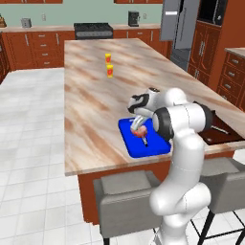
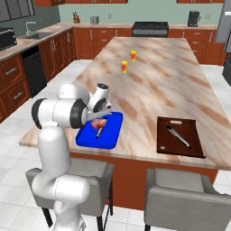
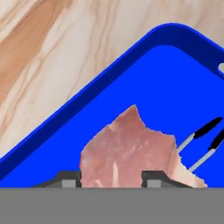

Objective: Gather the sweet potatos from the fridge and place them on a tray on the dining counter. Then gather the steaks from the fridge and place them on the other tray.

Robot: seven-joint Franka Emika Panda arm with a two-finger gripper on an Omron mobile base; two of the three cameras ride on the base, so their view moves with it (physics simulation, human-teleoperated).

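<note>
Gripper (image 3: 112, 177) low over the blue tray (image 3: 175, 74), which sits at the near edge of the dining surface (image 1: 91, 110). The two finger tips (image 3: 69, 179) stand apart, one on each side of the steak (image 3: 131, 148); whether the jaws clamp it or have let go cannot be told. The steak lies in the middle of the blue tray, beside thin grey tongs (image 3: 203, 146) with dark tips. Judgement: the slab looks thin, soft and floppy, light, probably slick; it would droop if pinched at one corner, so a hold across the thick middle edge seems safest. To the right on the same surface, well apart, sits the dark brown tray (image 2: 179, 135) with a grey utensil (image 2: 178, 136) and no sweet potato visible on it. Farther along the surface stand two small yellow-and-red cups (image 1: 109, 64). At the far right, the grey fridge (image 1: 179, 21).
</note>
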